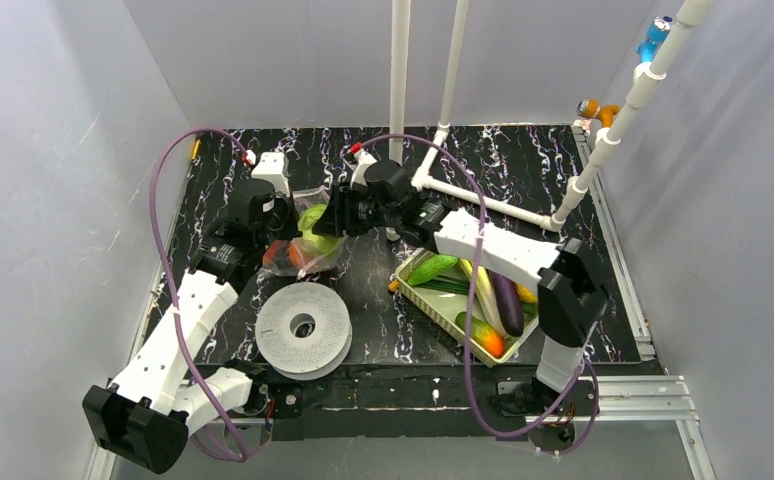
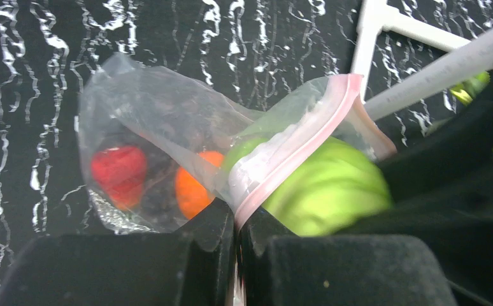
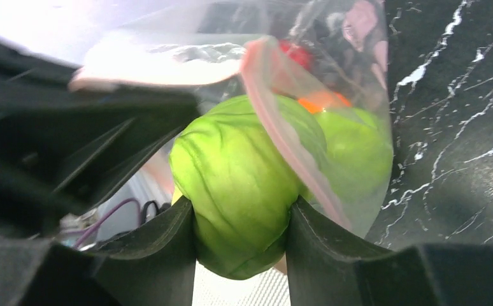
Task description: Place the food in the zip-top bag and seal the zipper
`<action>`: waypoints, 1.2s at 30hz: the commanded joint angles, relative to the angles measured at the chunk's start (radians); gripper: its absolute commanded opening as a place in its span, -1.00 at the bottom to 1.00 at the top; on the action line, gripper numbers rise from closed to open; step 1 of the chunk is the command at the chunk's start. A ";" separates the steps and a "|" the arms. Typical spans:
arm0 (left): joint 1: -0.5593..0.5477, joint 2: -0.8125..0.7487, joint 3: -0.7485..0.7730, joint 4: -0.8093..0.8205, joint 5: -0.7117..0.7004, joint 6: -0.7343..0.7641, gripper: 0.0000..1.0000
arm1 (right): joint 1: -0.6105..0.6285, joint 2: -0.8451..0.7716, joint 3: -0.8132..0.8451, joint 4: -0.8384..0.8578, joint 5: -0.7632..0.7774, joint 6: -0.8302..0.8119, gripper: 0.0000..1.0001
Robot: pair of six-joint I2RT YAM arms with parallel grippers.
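The clear zip-top bag (image 1: 308, 240) hangs lifted at the table's back left, holding a red piece (image 2: 118, 174), an orange (image 2: 192, 189) and a green apple (image 3: 352, 153). My left gripper (image 2: 236, 223) is shut on the bag's pinkish zipper (image 2: 295, 148) at the mouth edge. My right gripper (image 3: 241, 220) is shut on a green cabbage (image 3: 237, 191) and holds it at the bag's mouth, partly past the pink strip. In the top view the right gripper (image 1: 325, 222) meets the bag from the right and the left gripper (image 1: 281, 214) from the left.
A pale green tray (image 1: 425, 300) at the right holds a purple eggplant (image 1: 508, 303), a cucumber (image 1: 433, 268), leeks and other pieces. A white round spool (image 1: 303, 327) lies in front of the bag. White pipes (image 1: 483, 200) stand behind.
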 commanded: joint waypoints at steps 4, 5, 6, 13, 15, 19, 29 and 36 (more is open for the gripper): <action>-0.005 -0.030 0.009 0.018 0.104 -0.029 -1.00 | -0.007 0.094 0.133 -0.023 0.125 -0.005 -0.97; -0.005 -0.032 0.009 0.018 0.111 -0.030 -1.00 | -0.008 0.099 0.144 -0.032 0.142 -0.007 -0.97; -0.005 -0.033 0.008 0.020 0.118 -0.030 -1.00 | -0.011 0.103 0.154 -0.038 0.157 -0.008 -0.97; -0.005 -0.046 0.011 0.028 0.177 -0.030 -1.00 | -0.027 0.205 0.275 -0.043 0.094 0.068 -0.43; -0.005 -0.061 0.002 0.038 0.192 -0.025 -1.00 | -0.027 0.251 0.326 -0.069 0.053 0.082 -0.25; -0.006 -0.085 -0.011 0.053 0.177 -0.019 -1.00 | -0.018 0.245 0.331 -0.120 0.057 0.078 0.21; -0.004 -0.098 -0.009 0.033 0.051 -0.028 -1.00 | -0.016 0.071 0.214 -0.234 0.092 0.063 0.77; -0.005 -0.102 -0.014 0.035 0.026 -0.022 -1.00 | -0.011 -0.049 0.127 -0.301 0.116 0.054 0.95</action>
